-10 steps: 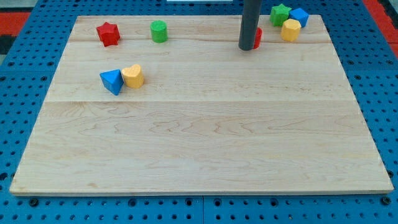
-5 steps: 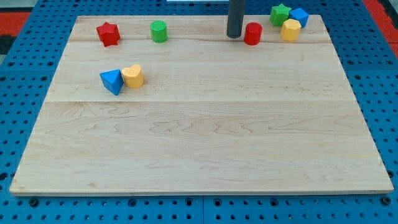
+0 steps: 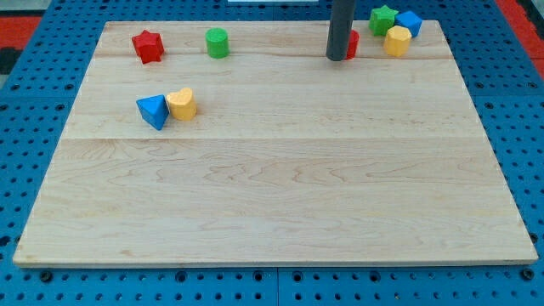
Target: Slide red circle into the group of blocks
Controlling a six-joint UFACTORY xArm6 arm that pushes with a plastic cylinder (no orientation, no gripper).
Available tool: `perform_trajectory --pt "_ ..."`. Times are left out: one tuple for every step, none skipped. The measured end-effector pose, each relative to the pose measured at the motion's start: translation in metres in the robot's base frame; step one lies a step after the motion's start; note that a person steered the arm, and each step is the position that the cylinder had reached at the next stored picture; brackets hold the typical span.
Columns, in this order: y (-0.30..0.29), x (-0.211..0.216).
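Positioned at the upper centre-right of the frame, my tip (image 3: 337,59) serves as the end effector: a plain dark rod with nothing that opens, closes or holds, so it acts only by contact. It stands on the left flank of the red circle (image 3: 352,44), hiding most of it; only a red sliver shows at the rod's right edge, and actual contact cannot be confirmed.

Procedure for the step in hand: push toward the view's right and slightly up, keeping the tip centred on the block's flank. A round block will probably roll off an off-centre push, so correct the line early. Stop once it touches the group.

Layout, left to right:
- red star (image 3: 147,45), upper left.
- blue triangle (image 3: 153,110) touching the yellow heart (image 3: 181,104), left of centre.
- green circle (image 3: 218,42), near the top edge.
- Target group, upper right corner: green star (image 3: 382,19), yellow block (image 3: 396,40), blue block (image 3: 410,22), clustered closely.

Materials: the blocks appear solid, matte and smooth-sided. The surface (image 3: 280,187) is pale wood with a fine grain and faint plank seams, likely low in friction. It rests on a blue perforated base (image 3: 34,93).
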State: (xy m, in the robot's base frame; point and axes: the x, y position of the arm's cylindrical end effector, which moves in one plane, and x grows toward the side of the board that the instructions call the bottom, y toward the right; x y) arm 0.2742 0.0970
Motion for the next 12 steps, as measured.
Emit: perform_trajectory --pt "-0.016 -0.004" --pt "-0.006 -0.013" --pt "0.007 -0.022" --pt "0.030 -0.024" --pt "0.016 -0.032" --pt "-0.010 -0.057" --pt "-0.001 -0.060" --pt "0.011 -0.056" --pt "0.011 -0.047" --pt "0.012 -0.042" --pt "0.036 -0.042" --pt "0.036 -0.042"
